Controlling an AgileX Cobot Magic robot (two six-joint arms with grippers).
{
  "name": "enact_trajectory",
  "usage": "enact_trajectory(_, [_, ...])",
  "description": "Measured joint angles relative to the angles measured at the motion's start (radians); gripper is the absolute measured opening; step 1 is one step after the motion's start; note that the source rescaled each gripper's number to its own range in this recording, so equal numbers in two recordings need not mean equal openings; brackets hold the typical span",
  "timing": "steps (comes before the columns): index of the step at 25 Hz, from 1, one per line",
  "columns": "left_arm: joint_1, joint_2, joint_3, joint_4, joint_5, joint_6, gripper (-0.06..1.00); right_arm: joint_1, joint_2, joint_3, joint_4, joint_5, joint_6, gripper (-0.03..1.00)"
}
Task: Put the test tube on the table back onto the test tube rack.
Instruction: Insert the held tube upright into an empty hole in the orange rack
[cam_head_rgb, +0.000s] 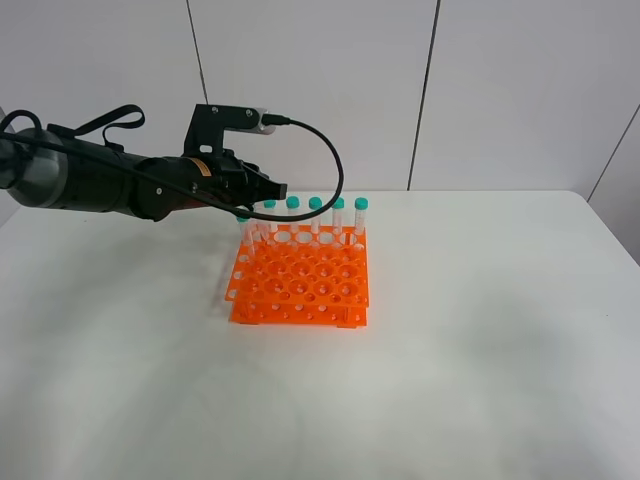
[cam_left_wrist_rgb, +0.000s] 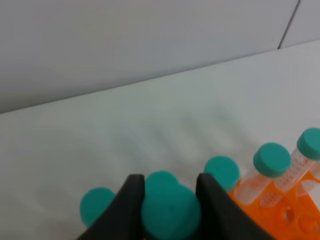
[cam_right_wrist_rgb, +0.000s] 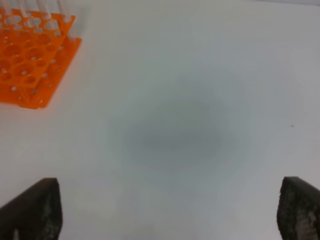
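At rack's (cam_head_rgb: 300, 290) far-left corner, L end effector (cam_left_wrist_rgb: 170, 180) clamped on test tube (cam_left_wrist_rgb: 171, 214) cap; R end effector (cam_right_wrist_rgb: 165, 202) apart.

We see a wall (cam_head_rgb: 320, 90) of pale grey panels w/ thin dark vertical seams (cam_head_rgb: 423, 95). Below it: white table (cam_head_rgb: 480, 350), rounded corner at right. Light soft, even; shadows faint.
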Motion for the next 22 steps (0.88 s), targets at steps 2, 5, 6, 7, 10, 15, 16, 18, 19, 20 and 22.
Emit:
enact_trajectory(2, [0.000, 0.000, 0.006, 0.006, -0.009, -0.020, 0.00, 0.000, 0.000, 0.000, 0.000, 0.000, 0.000, 0.91])
enact_trajectory(5, [-0.003, 0.000, 0.006, 0.019, -0.030, -0.039, 0.00, 0.000, 0.000, 0.000, 0.000, 0.000, 0.000, 0.91])
enact_trajectory(6, [-0.007, 0.000, 0.006, 0.022, -0.034, -0.042, 0.00, 0.000, 0.000, 0.000, 0.000, 0.000, 0.000, 0.91])
enact_trajectory(7, [-0.010, 0.000, 0.006, 0.024, -0.038, -0.042, 0.00, 0.000, 0.000, 0.000, 0.000, 0.000, 0.000, 0.91])
enact_trajectory(10, [-0.015, 0.010, 0.006, 0.025, -0.047, -0.042, 0.00, 0.000, 0.000, 0.000, 0.000, 0.000, 0.000, 0.91])
enact_trajectory(15, [-0.018, 0.039, 0.006, 0.041, -0.065, -0.042, 0.00, 0.000, 0.000, 0.000, 0.000, 0.000, 0.000, 0.91])
enact_trajectory(16, [-0.018, 0.041, 0.006, 0.045, -0.070, -0.039, 0.00, 0.000, 0.000, 0.000, 0.000, 0.000, 0.000, 0.91])
enact_trajectory(18, [-0.018, 0.043, 0.006, 0.046, -0.072, -0.038, 0.00, 0.000, 0.000, 0.000, 0.000, 0.000, 0.000, 0.91])
enact_trajectory(19, [-0.018, 0.044, 0.006, 0.046, -0.070, -0.035, 0.00, 0.000, 0.000, 0.000, 0.000, 0.000, 0.000, 0.91])
enact_trajectory(20, [-0.018, 0.048, 0.006, 0.046, -0.067, -0.030, 0.00, 0.000, 0.000, 0.000, 0.000, 0.000, 0.000, 0.91])
enact_trajectory(22, [-0.018, 0.055, 0.006, 0.047, -0.065, -0.016, 0.00, 0.000, 0.000, 0.000, 0.000, 0.000, 0.000, 0.91])
